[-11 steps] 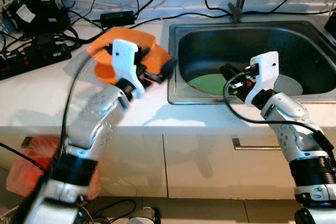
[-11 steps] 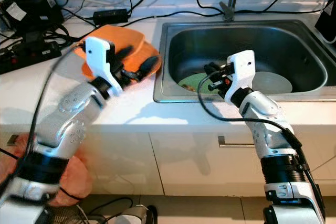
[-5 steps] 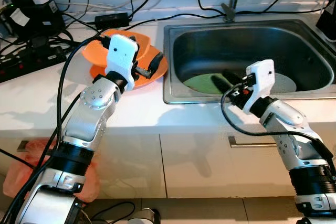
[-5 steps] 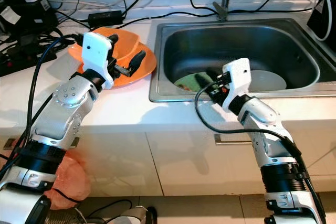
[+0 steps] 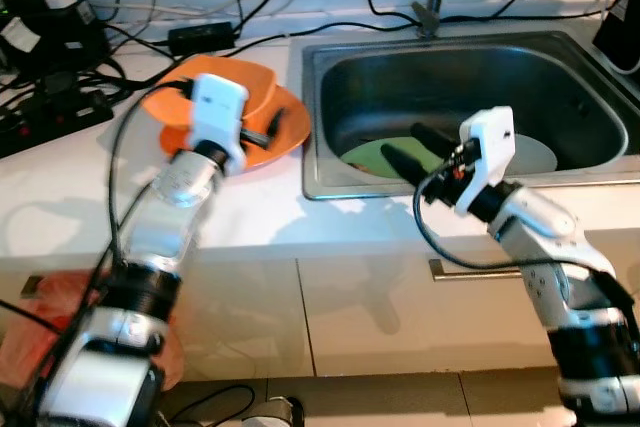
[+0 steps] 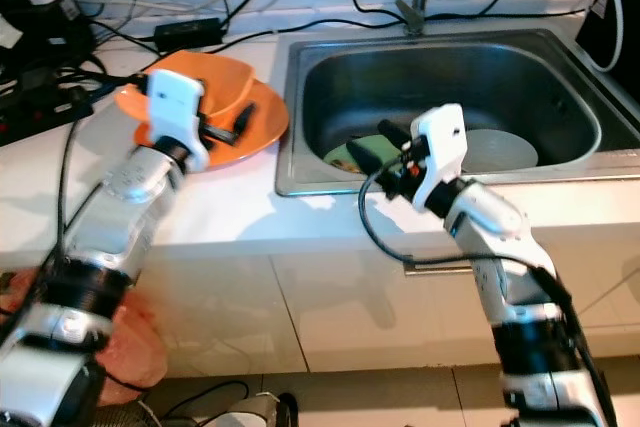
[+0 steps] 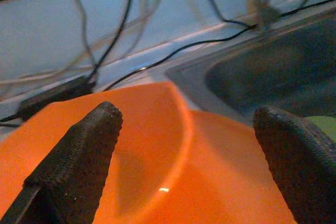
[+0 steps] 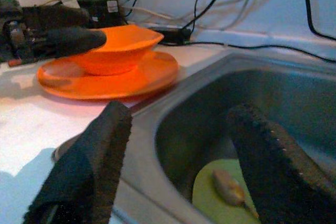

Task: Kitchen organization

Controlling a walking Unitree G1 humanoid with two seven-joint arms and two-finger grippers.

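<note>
Orange bowl (image 5: 243,89) sat upright, mouth up, on the orange plate (image 5: 285,132) on the counter (image 5: 60,187) left of the sink (image 5: 560,77), left gripper (image 5: 268,130) spread wide above it, right gripper (image 5: 405,147) spread over the sink's green plate (image 5: 365,155).

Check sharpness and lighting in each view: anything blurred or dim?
Both eye views: left arm smeared by motion, sink sharp. Left wrist view: dim and soft, orange bowl glowing between the left hand's fingers. Right wrist view: near fingers out of focus.

Sink (image 5: 560,67) brushed stainless metal w/ dull sheen, orange bowl (image 8: 118,45) glossy, prob. plastic, counter (image 5: 60,197) smooth white.
</note>
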